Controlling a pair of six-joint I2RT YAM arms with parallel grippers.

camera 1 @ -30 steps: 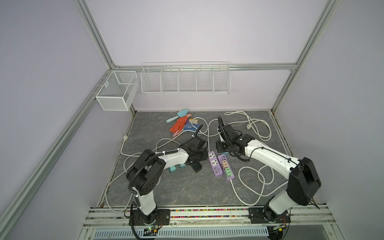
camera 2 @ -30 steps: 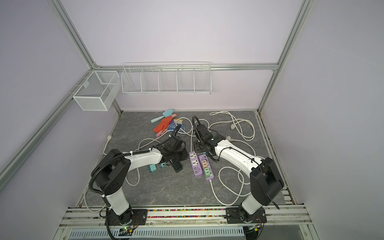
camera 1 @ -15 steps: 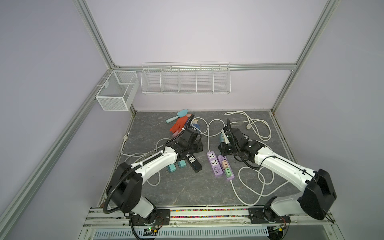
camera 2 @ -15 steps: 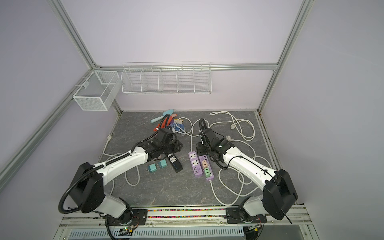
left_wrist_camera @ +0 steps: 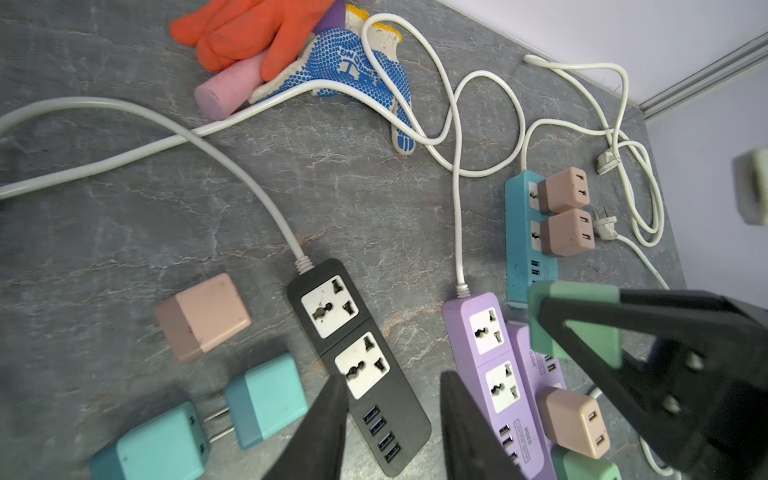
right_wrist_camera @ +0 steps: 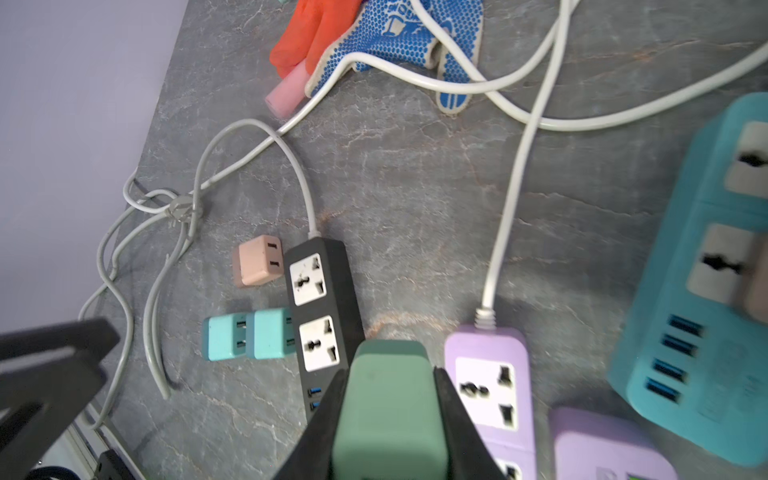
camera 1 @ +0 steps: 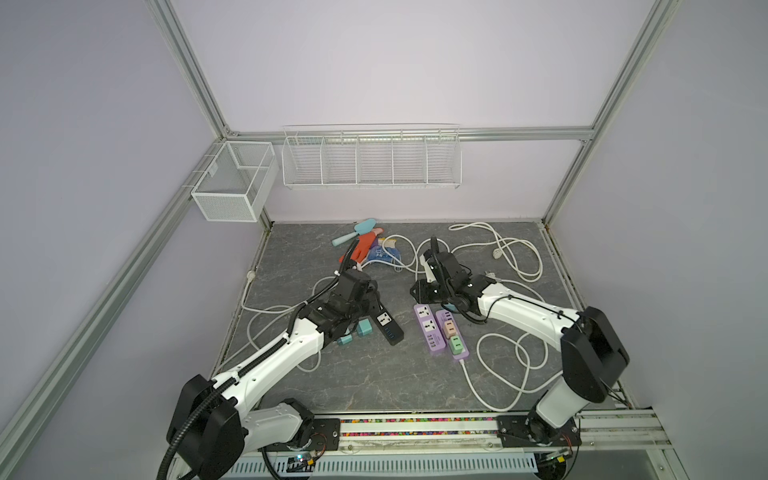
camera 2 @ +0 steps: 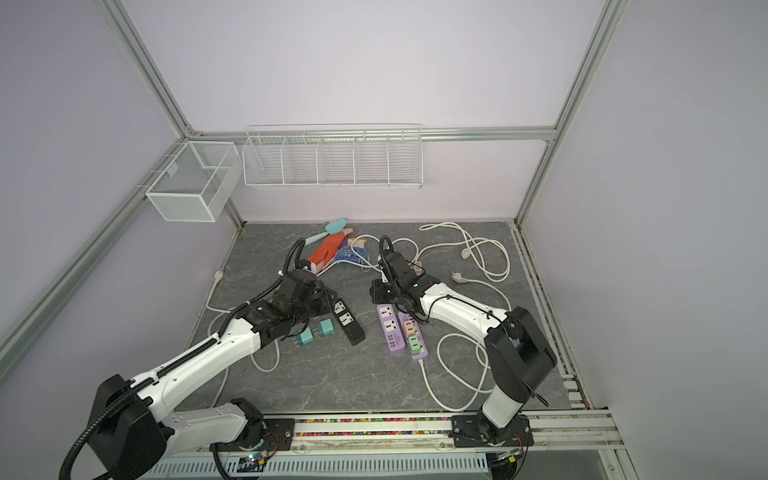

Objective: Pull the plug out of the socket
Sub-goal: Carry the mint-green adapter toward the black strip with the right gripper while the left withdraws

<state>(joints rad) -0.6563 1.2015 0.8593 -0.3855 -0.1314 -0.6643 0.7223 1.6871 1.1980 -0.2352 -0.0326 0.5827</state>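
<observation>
Currently the green plug (right_wrist_camera: 390, 419) is clamped between the jaws of the right gripper (right_wrist_camera: 390, 378). It is lifted clear of every socket and hangs above the grey table (right_wrist_camera: 415, 187), close to the corded end of the purple strip (right_wrist_camera: 484, 345). Both sockets on that strip are free.

Against its side lies a second purple strip (camera 2: 419, 355), which carries a pink plug (camera 2: 409, 328) and another green plug (camera 2: 415, 344), both pushed in. Near the right gripper a teal strip (left_wrist_camera: 519, 249) holds two more pink plugs (left_wrist_camera: 563, 195), seated side by side.

The left gripper (left_wrist_camera: 392, 378) hovers over the black strip (left_wrist_camera: 357, 361) with its jaws parted and nothing between them. The black strip's two sockets are free as well. Just beside it on the table lie two teal plugs (left_wrist_camera: 266, 399) and a loose pink plug (left_wrist_camera: 203, 316).

Toward the back wall sit an orange glove (left_wrist_camera: 257, 33), a blue-dotted glove (left_wrist_camera: 353, 66) and a pink cylinder (left_wrist_camera: 228, 91) partly under them. White cables (left_wrist_camera: 457, 166) loop across the table around them.
</observation>
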